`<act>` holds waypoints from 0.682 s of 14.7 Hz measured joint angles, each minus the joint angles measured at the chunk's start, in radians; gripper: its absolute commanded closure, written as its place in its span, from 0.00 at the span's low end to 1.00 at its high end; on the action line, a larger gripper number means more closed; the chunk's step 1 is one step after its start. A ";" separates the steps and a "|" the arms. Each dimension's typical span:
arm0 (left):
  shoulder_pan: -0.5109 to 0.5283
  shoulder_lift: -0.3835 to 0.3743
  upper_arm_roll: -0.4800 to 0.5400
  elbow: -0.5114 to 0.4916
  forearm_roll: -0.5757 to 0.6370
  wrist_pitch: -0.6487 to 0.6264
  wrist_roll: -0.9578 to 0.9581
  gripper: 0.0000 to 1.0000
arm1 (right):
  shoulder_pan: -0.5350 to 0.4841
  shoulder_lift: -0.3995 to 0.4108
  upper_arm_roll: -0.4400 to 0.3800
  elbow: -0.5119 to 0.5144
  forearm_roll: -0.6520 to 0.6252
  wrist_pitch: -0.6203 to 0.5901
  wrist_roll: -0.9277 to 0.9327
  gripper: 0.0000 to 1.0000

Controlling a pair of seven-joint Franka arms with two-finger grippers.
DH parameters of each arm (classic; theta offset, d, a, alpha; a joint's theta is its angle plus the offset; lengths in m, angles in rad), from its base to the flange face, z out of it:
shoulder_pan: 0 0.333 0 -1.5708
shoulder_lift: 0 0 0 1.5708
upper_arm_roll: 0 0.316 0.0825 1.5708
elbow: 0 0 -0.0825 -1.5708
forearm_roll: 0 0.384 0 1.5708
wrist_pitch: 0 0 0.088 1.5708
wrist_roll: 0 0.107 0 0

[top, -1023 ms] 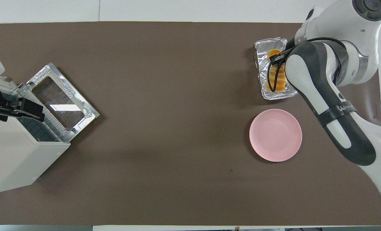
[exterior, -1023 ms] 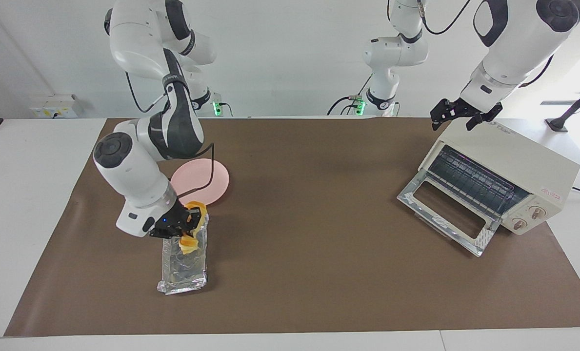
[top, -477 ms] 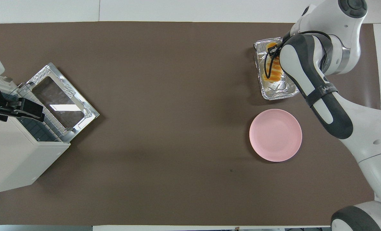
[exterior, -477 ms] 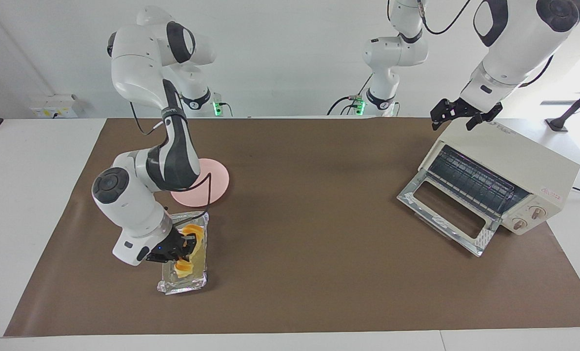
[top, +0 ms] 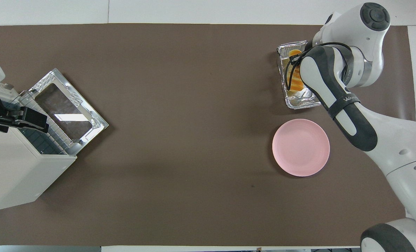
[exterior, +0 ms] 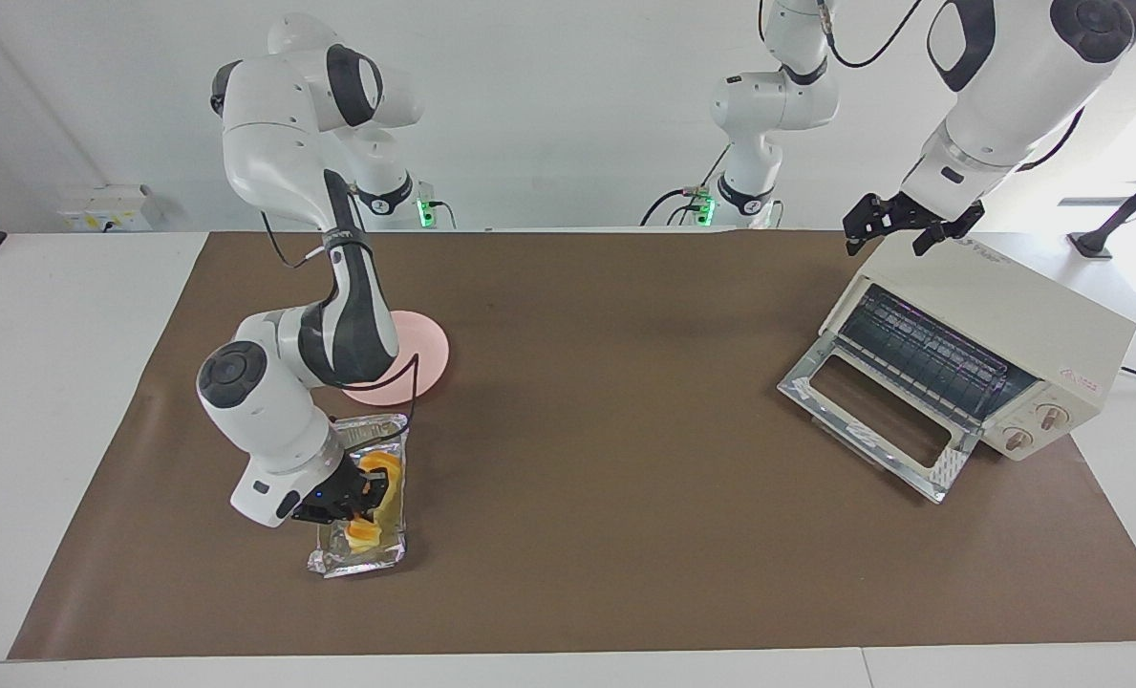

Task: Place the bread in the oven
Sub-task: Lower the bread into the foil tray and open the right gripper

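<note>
the bread [exterior: 374, 497] lies in the foil tray [exterior: 361, 556] at lower left of the facing view, long axis along the tray. the right hand [exterior: 355, 497] is right at it; its grip i cannot tell. the left hand [exterior: 897, 225], spread, waits over the oven [exterior: 1026, 325], upper right, door down.

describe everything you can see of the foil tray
The foil tray is a small oblong pan of crinkled, shiny silver foil with low, wrinkled walls and a rolled rim. It sits flat on the brown mat toward the right arm's end of the table, just farther from the robots than the pink plate. The bread, a short row of yellow-orange slices, lies in it. The right hand is down in the tray at the bread, and the arm hides one long side.
</note>
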 measured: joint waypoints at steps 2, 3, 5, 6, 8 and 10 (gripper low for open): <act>0.000 0.000 0.000 0.000 0.000 0.000 0.000 0.00 | 0.000 0.000 0.000 0.000 0.000 0.000 0.000 0.00; 0.000 0.000 0.000 0.000 0.000 0.000 0.000 0.00 | 0.000 -0.001 0.000 0.000 0.000 -0.001 0.001 0.00; 0.000 0.000 0.000 0.000 0.000 0.000 0.000 0.00 | -0.001 -0.007 0.000 0.001 0.000 -0.009 0.001 0.00; 0.000 0.000 0.000 0.000 0.000 0.000 0.000 0.00 | -0.001 -0.012 0.000 0.002 0.000 -0.025 0.001 0.00; 0.000 0.000 0.000 0.000 0.000 0.000 0.000 0.00 | -0.002 -0.023 -0.001 0.003 -0.003 -0.065 0.001 0.00; 0.000 0.000 0.000 0.000 0.000 0.000 0.000 0.00 | -0.006 -0.027 -0.006 0.007 -0.017 -0.082 0.001 0.00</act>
